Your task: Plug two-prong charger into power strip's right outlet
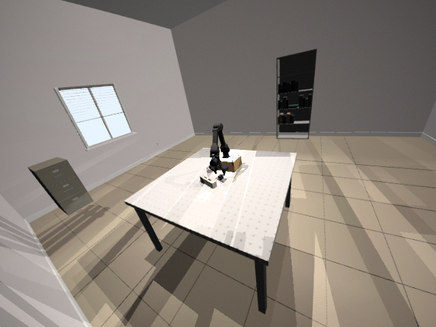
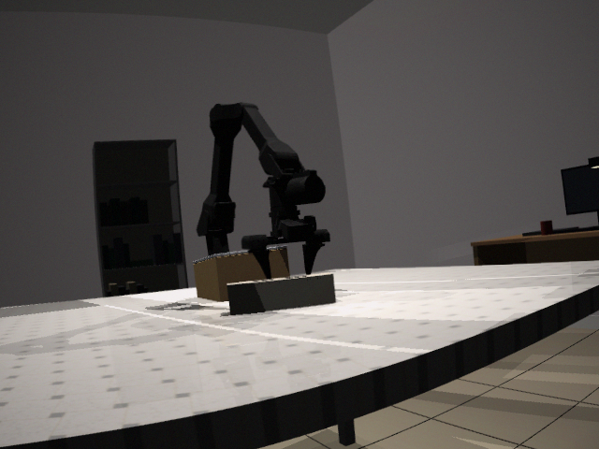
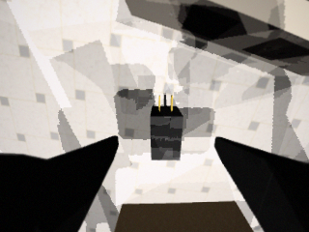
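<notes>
The black charger (image 3: 166, 136) (image 1: 221, 176) lies on the table beside the power strip. Its two yellow prongs point to the top of the wrist view, toward the strip's side. My gripper (image 3: 165, 140) (image 2: 288, 276) is open and empty above the charger, with one finger to each side of it and a gap on both sides. The power strip (image 1: 208, 181) (image 2: 283, 295) (image 3: 156, 14) stands across the top right of the wrist view, slanted to the charger. Two dark outlet areas show on it there. In the exterior view the strip hides the charger.
A brown box (image 1: 232, 164) (image 2: 211, 280) with a pale top stands on the table (image 1: 253, 211) (image 2: 145, 377) behind the charger, by the arm's base. A dark brown surface shows at the bottom of the wrist view between the fingers. Hard shadows cross the table.
</notes>
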{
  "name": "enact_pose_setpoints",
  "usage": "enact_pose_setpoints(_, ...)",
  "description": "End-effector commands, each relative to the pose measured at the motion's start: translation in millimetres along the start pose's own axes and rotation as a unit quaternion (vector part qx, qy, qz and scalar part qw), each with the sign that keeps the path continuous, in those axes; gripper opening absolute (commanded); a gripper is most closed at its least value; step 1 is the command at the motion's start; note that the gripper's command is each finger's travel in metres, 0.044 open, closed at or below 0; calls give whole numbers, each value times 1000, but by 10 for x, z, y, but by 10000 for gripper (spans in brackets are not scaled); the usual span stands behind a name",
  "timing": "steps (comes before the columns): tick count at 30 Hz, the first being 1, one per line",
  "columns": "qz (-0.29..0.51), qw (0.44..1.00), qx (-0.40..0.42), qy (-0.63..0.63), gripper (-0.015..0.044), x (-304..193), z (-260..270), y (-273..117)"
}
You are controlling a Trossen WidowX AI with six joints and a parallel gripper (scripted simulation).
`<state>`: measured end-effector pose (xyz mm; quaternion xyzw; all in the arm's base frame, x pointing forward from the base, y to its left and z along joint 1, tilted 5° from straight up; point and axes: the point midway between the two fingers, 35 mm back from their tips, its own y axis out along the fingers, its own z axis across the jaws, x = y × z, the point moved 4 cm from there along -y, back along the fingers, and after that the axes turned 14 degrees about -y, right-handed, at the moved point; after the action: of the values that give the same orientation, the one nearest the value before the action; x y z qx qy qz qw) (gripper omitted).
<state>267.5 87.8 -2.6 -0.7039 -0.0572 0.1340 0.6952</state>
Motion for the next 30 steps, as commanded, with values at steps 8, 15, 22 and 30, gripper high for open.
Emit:
enact_pose_setpoints(8, 7, 1000, 3, -2, 440, -15, 2, 224)
enact_pose_setpoints(15, 8, 1000, 3, -2, 440, -15, 0, 336)
enact_pose_setpoints(22, 8, 1000, 3, -2, 440, -17, -2, 390)
enact_pose_setpoints(30, 4, 1000, 0, 0, 361, -3, -6, 359)
